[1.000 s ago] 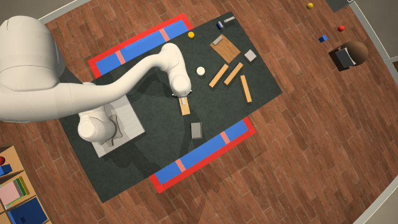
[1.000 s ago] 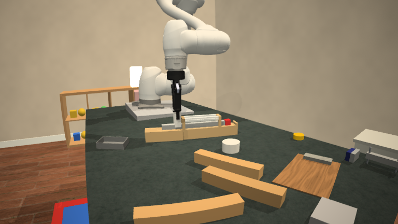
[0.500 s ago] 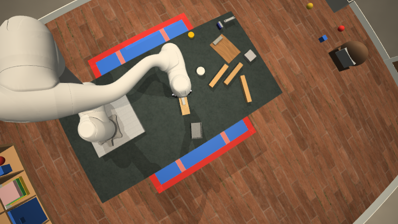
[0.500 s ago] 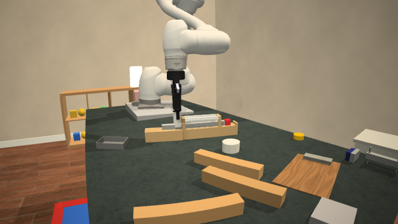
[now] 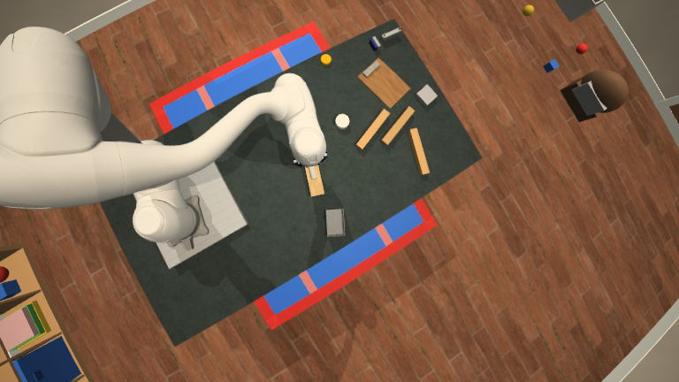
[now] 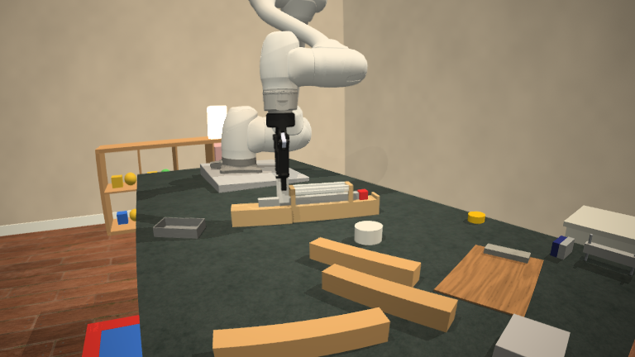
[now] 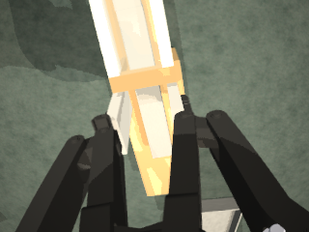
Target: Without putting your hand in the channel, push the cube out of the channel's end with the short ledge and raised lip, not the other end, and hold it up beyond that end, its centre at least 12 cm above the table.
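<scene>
One black two-finger gripper (image 7: 149, 116), pointing straight down over the near end of the long tan wooden channel (image 6: 327, 210). I saw its jaws slightly apart, straddling a pale grey flat bar (image 6: 269, 202) that lay in the channel; they were not clamped on it.

One small red cube (image 6: 362, 193), low in the channel near the end farthest from the gripper, just past the white ribbed cover (image 6: 320, 189). I could not find it in the top view, where the arm hid that part.

One dark green table top (image 6: 210, 278), carrying the channel.

Three loose tan wooden beams (image 6: 365, 260), well apart from the channel.
</scene>
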Action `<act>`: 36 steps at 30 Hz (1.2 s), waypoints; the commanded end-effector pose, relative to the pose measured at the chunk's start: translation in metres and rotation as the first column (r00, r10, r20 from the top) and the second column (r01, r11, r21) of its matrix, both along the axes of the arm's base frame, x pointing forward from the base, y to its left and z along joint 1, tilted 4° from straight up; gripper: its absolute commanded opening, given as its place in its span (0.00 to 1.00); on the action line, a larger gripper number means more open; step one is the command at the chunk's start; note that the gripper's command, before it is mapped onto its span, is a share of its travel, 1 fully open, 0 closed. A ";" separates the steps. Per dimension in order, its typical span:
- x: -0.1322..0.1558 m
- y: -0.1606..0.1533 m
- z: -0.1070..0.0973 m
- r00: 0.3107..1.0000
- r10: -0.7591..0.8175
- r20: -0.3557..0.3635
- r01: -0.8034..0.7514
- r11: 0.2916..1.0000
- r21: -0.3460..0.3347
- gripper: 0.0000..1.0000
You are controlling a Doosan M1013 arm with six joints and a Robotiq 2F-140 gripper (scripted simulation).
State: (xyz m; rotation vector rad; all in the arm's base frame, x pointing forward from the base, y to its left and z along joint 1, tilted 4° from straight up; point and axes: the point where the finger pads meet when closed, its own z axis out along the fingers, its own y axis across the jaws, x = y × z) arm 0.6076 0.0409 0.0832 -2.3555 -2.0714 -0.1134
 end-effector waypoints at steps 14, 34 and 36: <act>-0.003 -0.003 0.062 1.000 -0.007 -0.003 0.007 1.000 -0.001 0.23; -0.003 -0.003 0.062 1.000 -0.007 -0.003 0.007 1.000 -0.001 0.23; -0.003 -0.003 0.062 1.000 -0.007 -0.003 0.007 1.000 -0.001 0.23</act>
